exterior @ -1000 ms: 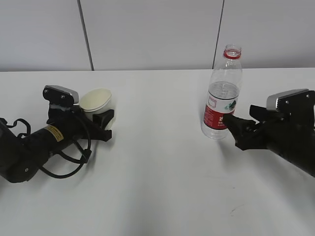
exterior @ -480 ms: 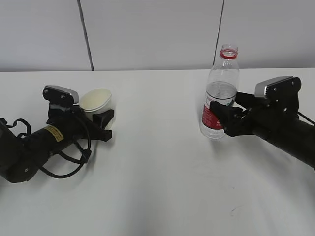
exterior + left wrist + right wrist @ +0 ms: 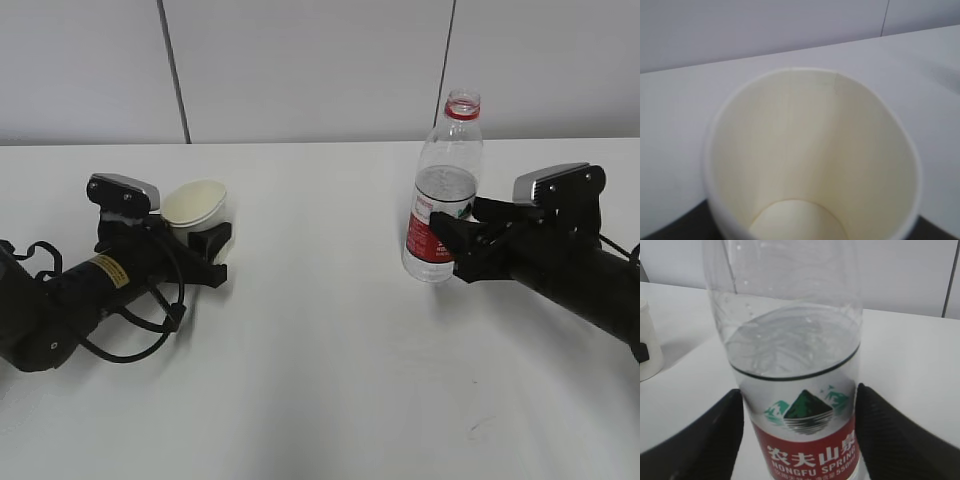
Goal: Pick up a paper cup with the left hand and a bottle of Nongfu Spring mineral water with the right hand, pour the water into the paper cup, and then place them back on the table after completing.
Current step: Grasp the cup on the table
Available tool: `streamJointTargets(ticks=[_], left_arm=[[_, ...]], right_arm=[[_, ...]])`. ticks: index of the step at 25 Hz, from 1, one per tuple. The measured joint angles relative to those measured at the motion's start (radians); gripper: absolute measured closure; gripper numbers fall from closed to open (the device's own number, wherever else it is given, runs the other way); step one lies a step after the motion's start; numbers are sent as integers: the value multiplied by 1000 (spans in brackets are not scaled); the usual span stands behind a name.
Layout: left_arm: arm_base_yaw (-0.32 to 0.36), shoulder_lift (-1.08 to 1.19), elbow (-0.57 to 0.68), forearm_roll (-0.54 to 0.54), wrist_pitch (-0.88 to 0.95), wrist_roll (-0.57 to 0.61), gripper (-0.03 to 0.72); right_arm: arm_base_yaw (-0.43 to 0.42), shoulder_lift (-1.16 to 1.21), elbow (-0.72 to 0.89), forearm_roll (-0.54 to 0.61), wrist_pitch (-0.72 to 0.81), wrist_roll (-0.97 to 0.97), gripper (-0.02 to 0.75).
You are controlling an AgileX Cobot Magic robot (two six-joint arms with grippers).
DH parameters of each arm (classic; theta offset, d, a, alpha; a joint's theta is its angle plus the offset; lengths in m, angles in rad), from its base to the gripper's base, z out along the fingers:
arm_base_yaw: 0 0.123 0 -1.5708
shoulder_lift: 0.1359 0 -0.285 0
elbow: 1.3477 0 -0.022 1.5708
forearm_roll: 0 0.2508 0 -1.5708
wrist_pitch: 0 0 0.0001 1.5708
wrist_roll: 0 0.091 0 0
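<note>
Cup point(image 3: 810, 165) fills left wrist view, hiding left gripper point(image 3: 205, 245) fingers.

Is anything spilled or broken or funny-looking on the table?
Nothing is spilled or broken. The bottle has no cap and leans a little in the right hand, but the water is inside. The paper cup is empty, tipped in the left hand.

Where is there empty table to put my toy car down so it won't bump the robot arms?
The widest bare patch of table is the middle and front, between the left hand holding the paper cup and the right hand around the bottle. The back strip between cup and bottle is free too. The left and right sides are crowded by arms.
</note>
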Motion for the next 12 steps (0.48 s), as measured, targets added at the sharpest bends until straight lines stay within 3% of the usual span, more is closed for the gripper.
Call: streamJointTargets(ticks=[9,12], left_arm=[[0,0,0,0,0,0,317],[0,0,0,0,0,0,317]], right_arm=[[0,0,0,11,0,5,217],[0,0,0,18,0,6,151]])
